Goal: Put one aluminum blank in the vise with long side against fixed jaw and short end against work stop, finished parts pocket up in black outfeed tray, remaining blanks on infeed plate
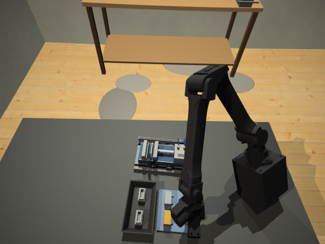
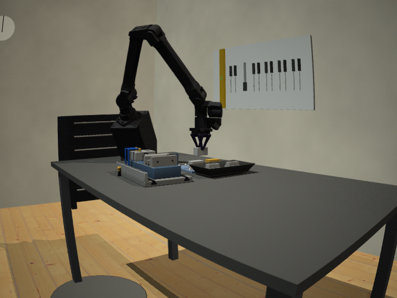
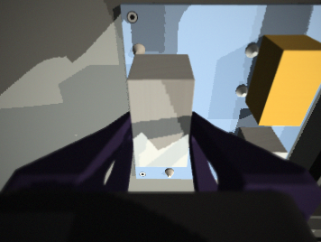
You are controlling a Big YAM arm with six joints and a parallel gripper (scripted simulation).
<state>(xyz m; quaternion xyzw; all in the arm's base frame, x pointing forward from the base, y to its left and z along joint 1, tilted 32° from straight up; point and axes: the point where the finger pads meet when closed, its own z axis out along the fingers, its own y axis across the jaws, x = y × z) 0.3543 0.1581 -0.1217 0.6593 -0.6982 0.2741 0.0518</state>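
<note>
Your tool (image 2: pixel 202 148) (image 3: pixel 160 120) is clamped on a gray blank (image 2: pixel 195 151) (image 3: pixel 160 108), holding it in the air above the infeed plate (image 1: pixel 177 229) (image 3: pixel 198 45). On that plate you have a second gray block (image 1: pixel 168 198) (image 2: pixel 195 162) and a yellow brass blank (image 1: pixel 167 217) (image 2: pixel 212 159) (image 3: pixel 290 86), both lying flat. Just left of the plate in the top view, your black outfeed tray (image 1: pixel 126 207) (image 2: pixel 221 169) carries two pocketed parts, pockets up. On the tabletop (image 1: pixel 78 170) (image 2: pixel 256 198), the vise (image 1: pixel 166 160) (image 2: pixel 163 171) stands beyond the tray and plate.

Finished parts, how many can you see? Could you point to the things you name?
2: both lie in the black tray (image 1: pixel 125 210) (image 2: pixel 221 170), one (image 1: pixel 141 195) nearer the vise (image 1: pixel 165 160) (image 2: pixel 166 172), one (image 1: pixel 139 217) farther off.
</note>
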